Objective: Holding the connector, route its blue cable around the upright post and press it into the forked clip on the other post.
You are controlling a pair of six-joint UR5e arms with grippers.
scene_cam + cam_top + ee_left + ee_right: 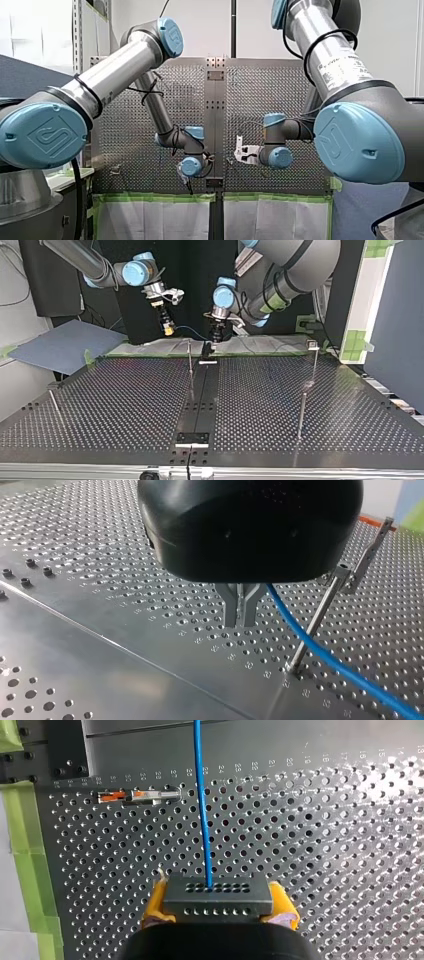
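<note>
My right gripper (218,905) clamps the dark grey rectangular connector (220,895); its thin blue cable (202,810) runs ahead over the perforated metal counter (325,820). My left gripper (243,615) is closed, that cable just beside it.

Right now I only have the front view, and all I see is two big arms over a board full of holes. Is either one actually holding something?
Observer: Yes. In the right wrist view my right gripper clamps a black connector between yellow pads.
Operator: Is a wire attached?
Observer: A blue cable leaves the connector's face and runs ahead over the table.
Operator: And the other arm?
Observer: In the left wrist view my left gripper seems closed, empty, just beside the cable, which passes close by an upright post.
</note>
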